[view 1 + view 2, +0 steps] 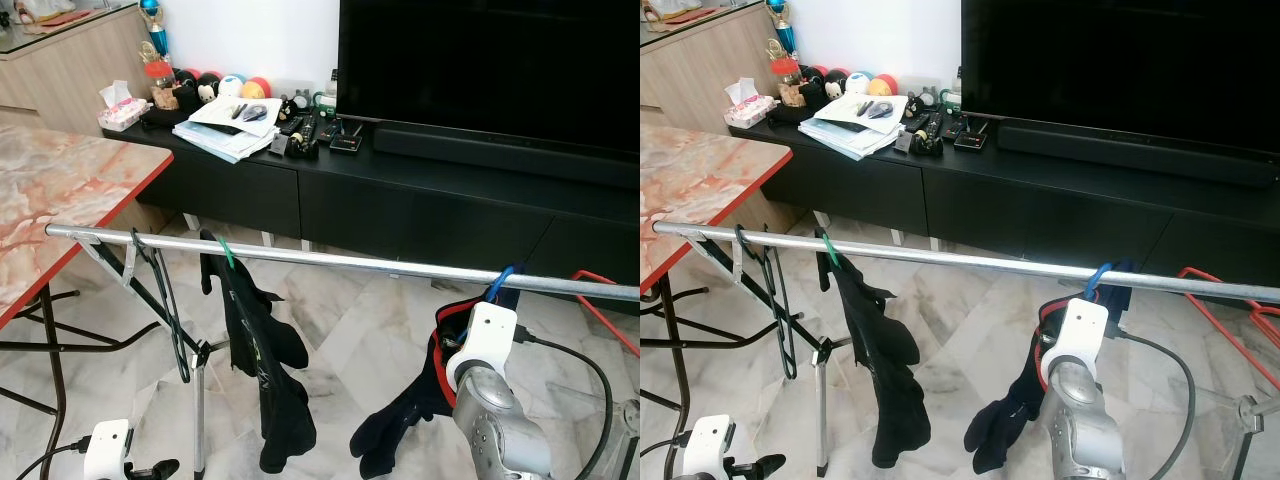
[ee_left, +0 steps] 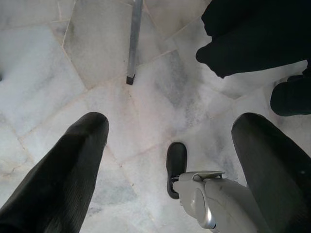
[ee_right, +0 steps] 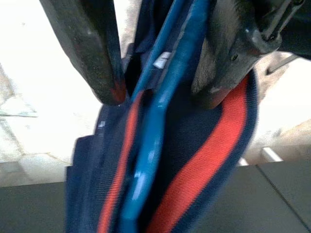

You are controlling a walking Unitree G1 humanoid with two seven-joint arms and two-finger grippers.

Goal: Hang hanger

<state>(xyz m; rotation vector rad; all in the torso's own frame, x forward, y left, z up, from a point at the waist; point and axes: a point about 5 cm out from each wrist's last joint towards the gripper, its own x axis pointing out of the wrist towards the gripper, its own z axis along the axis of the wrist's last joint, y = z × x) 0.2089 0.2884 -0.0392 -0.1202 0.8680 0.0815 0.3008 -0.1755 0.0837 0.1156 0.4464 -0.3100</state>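
hanging low by the floor, the left end effector idles, fingers spread apart. the right end effector is open around the blue hanger, whose hook sits at the rail. letting go before it seats could drop the garment.

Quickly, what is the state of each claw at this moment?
Left claw: open, holding nothing, hanging low above the marble floor.
Right claw: open around the blue hanger with its dark garment, up at the rail.

rail: front | cabinet: behind | TV: on cabinet
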